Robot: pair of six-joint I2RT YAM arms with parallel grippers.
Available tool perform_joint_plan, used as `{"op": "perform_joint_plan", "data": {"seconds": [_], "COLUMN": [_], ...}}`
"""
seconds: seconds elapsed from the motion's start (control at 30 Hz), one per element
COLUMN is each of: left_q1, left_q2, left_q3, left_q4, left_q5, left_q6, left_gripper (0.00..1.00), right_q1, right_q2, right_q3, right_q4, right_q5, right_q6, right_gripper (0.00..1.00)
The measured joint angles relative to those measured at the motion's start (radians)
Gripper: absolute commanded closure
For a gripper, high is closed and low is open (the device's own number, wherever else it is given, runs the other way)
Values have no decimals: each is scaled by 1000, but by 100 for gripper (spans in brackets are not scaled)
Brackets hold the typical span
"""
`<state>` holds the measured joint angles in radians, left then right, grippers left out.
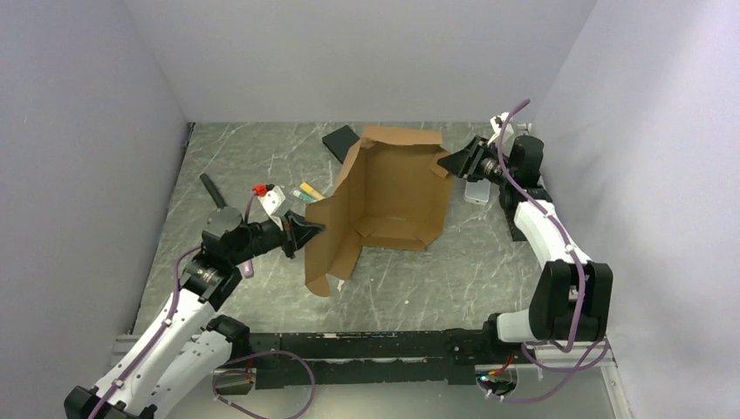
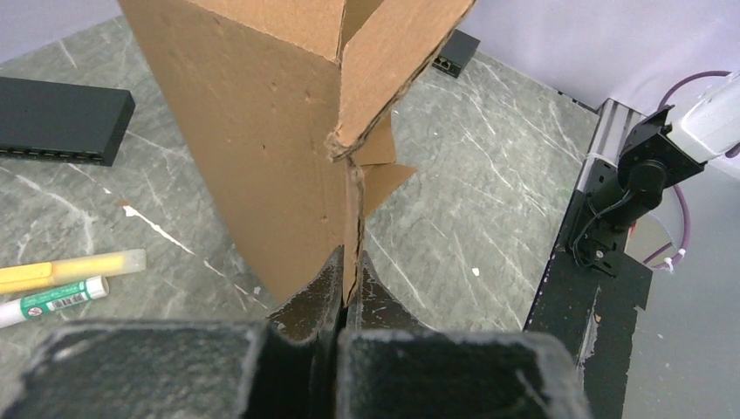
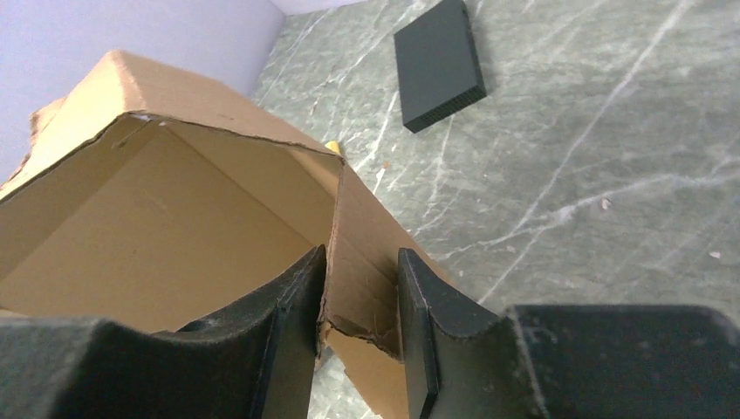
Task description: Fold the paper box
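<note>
The plain brown cardboard paper box (image 1: 388, 196) stood half-formed on the grey marbled surface (image 1: 454, 279), between my two grippers. Its walls were raised, and a long panel hung off its near left side. My left gripper (image 2: 349, 259) was pressed together on the edge of that panel, right at a torn stretch of crease. My right gripper (image 3: 358, 292) sat at the box's far right corner, jaws spread to either side of a crumpled flap. Whether the pads bore on the cardboard I could not tell.

The step in hand, as I judged it, was swinging the left panel inward to make a side wall. Doing it well would mean turning the panel about its crease rather than pulling on it, since the torn spot beside my pinch looked likely to rip further. The right gripper would also need to steady the opposite corner so the box neither slid nor tipped.

Only the overhead view showed the box's whole shape, both arms, and the small translucent whitish container (image 1: 477, 192) just right of the box. Only the left wrist view showed the tear, and it showed most clearly the yellow marker (image 2: 74, 266) and white marker (image 2: 52, 297) left of the box. The flat black slab (image 3: 438, 65) beyond the box was clearest in the right wrist view, which alone showed the creased corner flap.
</note>
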<state>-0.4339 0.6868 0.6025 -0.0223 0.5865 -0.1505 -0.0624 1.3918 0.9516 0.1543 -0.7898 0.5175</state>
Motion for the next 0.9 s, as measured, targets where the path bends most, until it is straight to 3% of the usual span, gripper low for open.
{"op": "perform_joint_plan", "data": {"seconds": [0.27,0.57,0.9], "left_q1": [-9,-13,-15], "left_q2": [27,55,60], "left_q3": [0,0,4], "left_q4": [22,52,36], "left_q5": [38,97,94], "left_q6": [0,0,7], "left_gripper": [100,100,100], "right_q1": [89,96,102], "right_q2": [-87,-87,-113], "right_q3": [0,-41,-120], "right_q4": [-26,-24,30], "right_q5": [55,127,83], "right_q6": [-66,-91,-106], "right_gripper": [62,58,56]}}
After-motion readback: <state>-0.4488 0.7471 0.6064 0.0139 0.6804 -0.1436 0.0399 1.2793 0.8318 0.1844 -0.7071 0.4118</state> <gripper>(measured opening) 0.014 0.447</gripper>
